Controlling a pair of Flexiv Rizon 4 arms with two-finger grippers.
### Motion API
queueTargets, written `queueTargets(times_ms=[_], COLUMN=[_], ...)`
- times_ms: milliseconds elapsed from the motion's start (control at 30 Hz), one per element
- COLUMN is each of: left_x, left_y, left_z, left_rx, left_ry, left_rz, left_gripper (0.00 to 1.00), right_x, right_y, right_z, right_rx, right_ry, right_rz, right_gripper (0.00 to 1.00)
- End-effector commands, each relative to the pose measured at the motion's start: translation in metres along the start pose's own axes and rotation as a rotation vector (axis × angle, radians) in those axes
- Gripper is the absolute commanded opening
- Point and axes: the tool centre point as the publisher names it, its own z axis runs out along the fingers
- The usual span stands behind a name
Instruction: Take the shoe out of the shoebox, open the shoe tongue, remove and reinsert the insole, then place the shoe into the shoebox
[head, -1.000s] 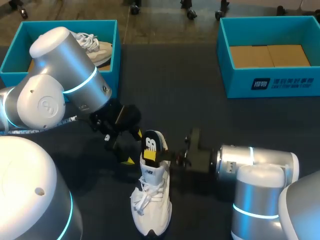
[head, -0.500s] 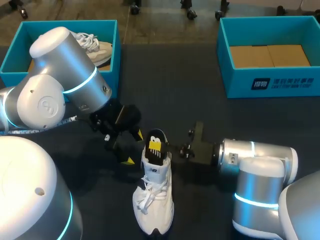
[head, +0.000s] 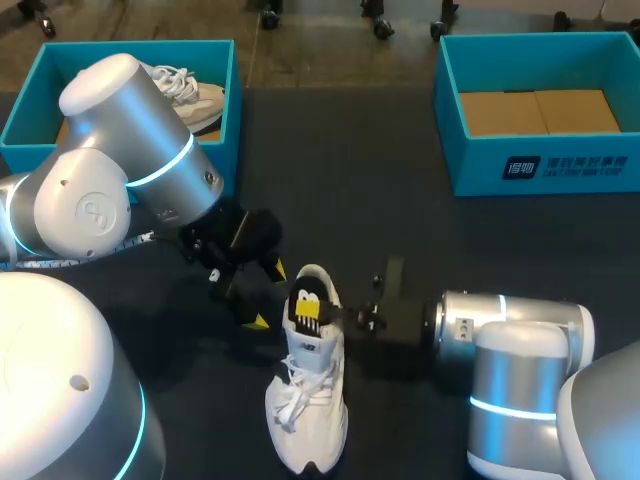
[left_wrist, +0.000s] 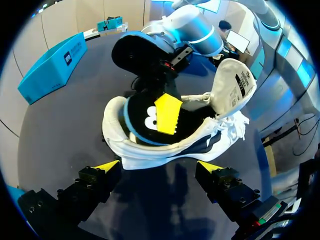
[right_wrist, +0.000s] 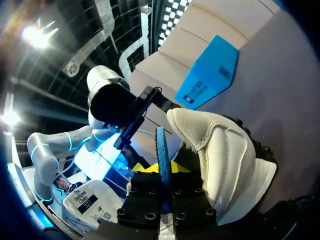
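Observation:
A white shoe (head: 305, 400) lies on the dark table, toe toward the front edge, its tongue (left_wrist: 235, 82) folded open. A black insole with a blue edge (head: 301, 296) stands partly out of the heel opening. My right gripper (head: 318, 312) comes in from the right and is shut on that insole (right_wrist: 161, 140); its yellow fingertip (left_wrist: 167, 114) lies flat on the insole. The shoe's heel (right_wrist: 222, 155) sits beside the right gripper's fingers (right_wrist: 145, 192). My left gripper (left_wrist: 159, 167) is open, just short of the shoe's side (left_wrist: 165, 155), holding nothing.
A blue shoebox (head: 232, 90) at the back left holds a second white shoe (head: 190, 95). Another blue shoebox (head: 540, 165) with a cardboard floor stands at the back right. My left arm (head: 120, 160) looms over the left half of the table.
My right gripper has shut on the insole. The insole now sits lower in the heel, and the shoe has shifted slightly toward the front edge. The left arm has not moved.

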Motion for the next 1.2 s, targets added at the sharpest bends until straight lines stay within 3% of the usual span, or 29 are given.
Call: queueTargets(times_ms=[33, 167, 233, 267, 467, 667, 733, 767, 800, 933, 1200], left_x=[0.001, 0.001, 0.001, 0.001, 0.001, 0.001, 0.001, 0.001, 0.001, 0.001, 0.001], left_y=[0.001, 0.001, 0.001, 0.001, 0.001, 0.001, 0.001, 0.001, 0.001, 0.001, 0.001], left_z=[0.001, 0.001, 0.001, 0.001, 0.001, 0.001, 0.001, 0.001, 0.001, 0.001, 0.001], left_rx=[0.001, 0.001, 0.001, 0.001, 0.001, 0.001, 0.001, 0.001, 0.001, 0.001, 0.001], left_ry=[-0.002, -0.002, -0.002, -0.002, -0.002, -0.002, -0.002, -0.002, -0.002, -0.002, -0.002], left_rz=[0.001, 0.001, 0.001, 0.001, 0.001, 0.001, 0.001, 0.001, 0.001, 0.001, 0.001], left_gripper=[1.0, 1.0, 1.0, 1.0, 1.0, 1.0, 1.0, 1.0, 1.0, 1.0, 1.0], right_x=[0.0, 0.006, 0.011, 0.014, 0.032, 0.029, 0.024, 0.02, 0.018, 0.01, 0.008], right_y=[-0.013, -0.008, -0.002, 0.0, 0.014, 0.026, 0.029, 0.03, 0.03, 0.028, 0.0], right_z=[0.001, 0.002, 0.002, 0.002, 0.002, 0.0, -0.001, -0.001, -0.001, 0.001, 0.0], right_rx=[-0.012, 0.006, 0.019, 0.024, 0.082, 0.109, 0.106, 0.105, 0.097, 0.094, 0.06], right_ry=[-0.004, -0.028, -0.045, -0.052, -0.162, -0.205, -0.207, -0.208, -0.214, -0.229, -0.229], right_rz=[0.006, -0.039, -0.056, -0.064, -0.142, -0.133, -0.121, -0.113, -0.111, -0.092, -0.051], right_gripper=[0.0, 0.0, 0.29, 0.36, 0.44, 0.38, 0.25, 0.04, 0.0, 0.0, 0.0])
